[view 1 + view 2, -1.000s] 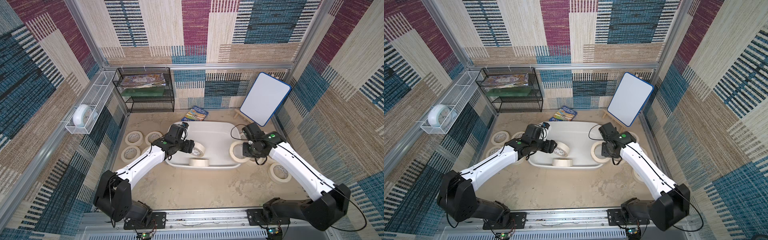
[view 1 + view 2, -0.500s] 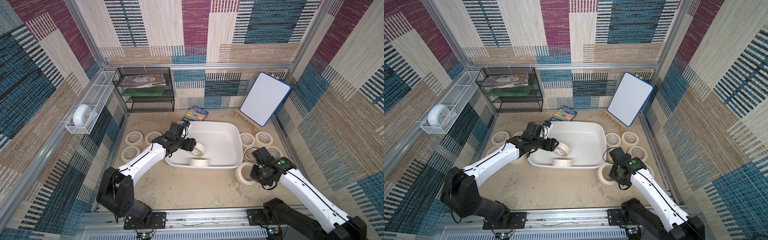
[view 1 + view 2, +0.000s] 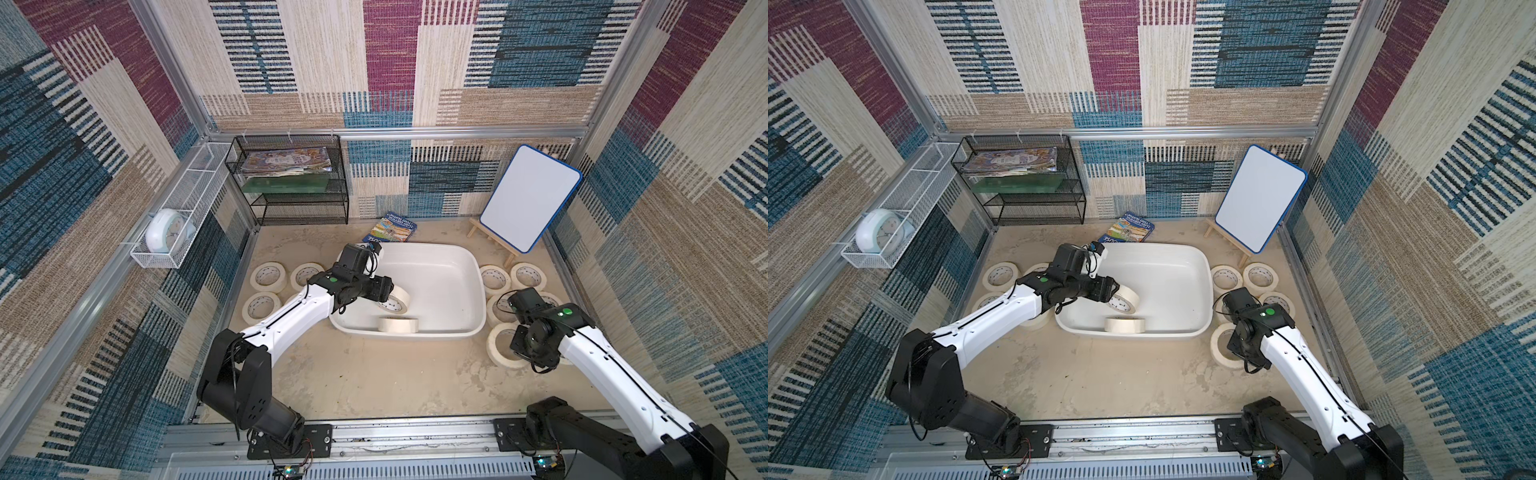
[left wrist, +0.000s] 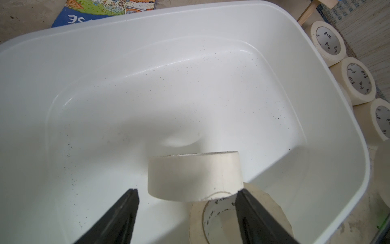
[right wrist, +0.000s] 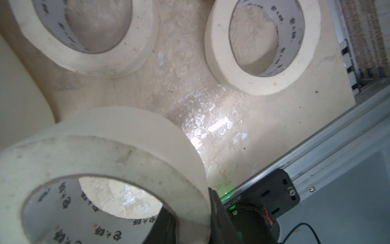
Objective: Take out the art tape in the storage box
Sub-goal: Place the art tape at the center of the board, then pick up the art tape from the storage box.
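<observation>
The storage box [image 3: 478, 270] [image 3: 1204, 266] [image 4: 190, 12] is a shallow white tub in mid-floor. Two cream art tape rolls are inside: one tilted [image 3: 392, 300] [image 4: 232, 215], one against the near wall [image 3: 397, 324] [image 4: 194, 175]. My left gripper [image 3: 384, 291] [image 4: 186, 191] reaches into the box, open, and its fingers flank these rolls without gripping either. My right gripper [image 3: 521, 353] [image 5: 190, 213] is shut on the wall of another roll [image 3: 505, 347] [image 5: 101, 160], held in the air off the box's front right corner.
Several rolls lie flat left [image 3: 268, 276] and right [image 3: 494, 278] of the box. At the back stand a black mesh rack [image 3: 291, 183], a book [image 3: 390, 230] and a whiteboard easel [image 3: 530, 199]. A white wire basket [image 3: 178, 216] hangs on the left wall.
My right arm has carried its roll from beside the box's right rim to above the floor at front right. The left gripper has barely moved inside the box.
</observation>
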`<state>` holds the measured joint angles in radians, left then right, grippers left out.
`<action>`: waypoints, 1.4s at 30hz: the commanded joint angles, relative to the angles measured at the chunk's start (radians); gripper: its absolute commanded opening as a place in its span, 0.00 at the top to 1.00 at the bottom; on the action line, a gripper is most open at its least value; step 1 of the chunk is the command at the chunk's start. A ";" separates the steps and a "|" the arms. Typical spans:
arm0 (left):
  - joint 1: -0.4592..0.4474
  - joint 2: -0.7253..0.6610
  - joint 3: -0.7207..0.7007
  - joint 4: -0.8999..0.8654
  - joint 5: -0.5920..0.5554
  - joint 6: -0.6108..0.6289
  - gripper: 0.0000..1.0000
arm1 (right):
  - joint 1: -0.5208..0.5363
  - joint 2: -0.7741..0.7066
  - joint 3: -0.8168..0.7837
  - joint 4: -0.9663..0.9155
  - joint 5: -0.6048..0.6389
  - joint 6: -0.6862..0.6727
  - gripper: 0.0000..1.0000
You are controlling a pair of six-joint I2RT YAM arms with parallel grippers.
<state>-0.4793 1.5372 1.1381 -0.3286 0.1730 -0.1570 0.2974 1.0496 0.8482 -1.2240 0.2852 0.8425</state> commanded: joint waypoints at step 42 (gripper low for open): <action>0.005 -0.116 -0.153 -0.003 0.048 -0.058 0.22 | -0.059 0.309 0.296 0.283 -0.125 -0.347 0.36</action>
<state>-0.4736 1.4029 0.9874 -0.3656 0.1822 -0.1844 0.2035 1.3327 1.0901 -0.9199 0.1623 0.5179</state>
